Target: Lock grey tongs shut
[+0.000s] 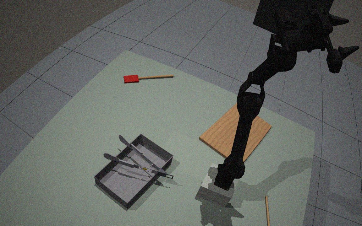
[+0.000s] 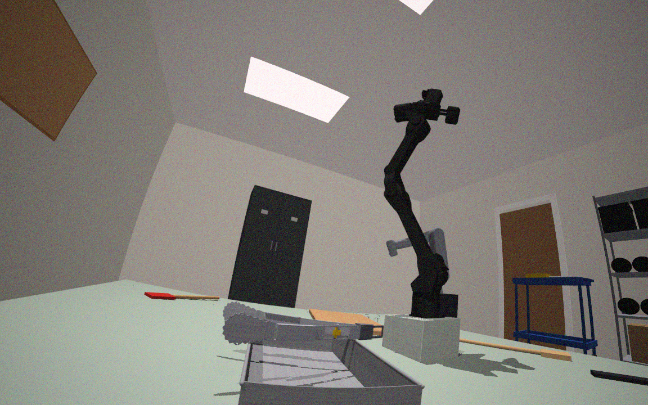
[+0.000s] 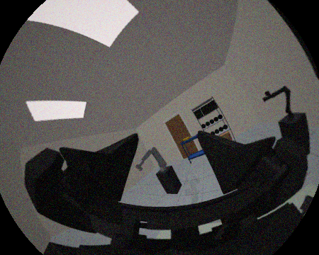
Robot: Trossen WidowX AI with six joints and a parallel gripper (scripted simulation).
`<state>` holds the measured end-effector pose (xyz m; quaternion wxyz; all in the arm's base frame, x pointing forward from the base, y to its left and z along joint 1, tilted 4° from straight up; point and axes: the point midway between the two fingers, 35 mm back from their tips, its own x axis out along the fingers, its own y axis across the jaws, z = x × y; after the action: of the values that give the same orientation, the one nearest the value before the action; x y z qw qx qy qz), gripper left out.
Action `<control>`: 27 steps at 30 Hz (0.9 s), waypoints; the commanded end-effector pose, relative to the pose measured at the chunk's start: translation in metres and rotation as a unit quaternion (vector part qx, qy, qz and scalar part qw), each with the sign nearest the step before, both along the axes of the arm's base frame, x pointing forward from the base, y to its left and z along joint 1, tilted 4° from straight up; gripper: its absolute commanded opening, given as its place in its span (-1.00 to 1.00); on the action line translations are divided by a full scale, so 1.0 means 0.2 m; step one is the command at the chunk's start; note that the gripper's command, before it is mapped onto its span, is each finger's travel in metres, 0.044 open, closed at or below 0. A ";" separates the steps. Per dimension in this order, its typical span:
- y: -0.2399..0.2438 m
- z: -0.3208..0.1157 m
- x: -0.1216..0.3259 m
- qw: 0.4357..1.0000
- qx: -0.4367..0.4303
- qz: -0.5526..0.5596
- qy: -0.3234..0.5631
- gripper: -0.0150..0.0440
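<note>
Matt wood-grained board (image 1: 213,135) (image 2: 341,316); metallic grey tongs (image 1: 126,162) (image 2: 296,331).

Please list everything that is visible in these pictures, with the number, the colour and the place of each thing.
Tongs: one, grey, open across the roasting tin
Roasting tin: one, grey, on the table
Wooden board: one, light brown, on the table
Red-headed tool: one, red with wooden handle, on the table
Wooden-handled tool: one, light brown, beside the pedestal
Dark bar: one, black, at the table's right in the exterior view
Table: one, pale green
Cabinet: one, black, background
Door: one, brown, background
Cart: one, blue, by the door
Shelf unit: one, grey, background
Ceiling lights: white, overhead
Pedestal: one, grey, under the arm
Arm: one, black, raised
Gripper: one, black, open
</note>
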<state>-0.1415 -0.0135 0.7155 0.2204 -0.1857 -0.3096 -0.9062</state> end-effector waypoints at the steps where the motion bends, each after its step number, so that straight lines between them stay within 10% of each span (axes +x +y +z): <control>1: 0.00 0.00 0.00 1.000 0.000 0.000 0.000 0.95; 27: 1.30 -0.32 0.14 0.905 -0.191 -0.381 0.013 1.00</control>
<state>-0.1310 0.2093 0.6685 -0.1131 -0.3216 -0.3738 -0.8626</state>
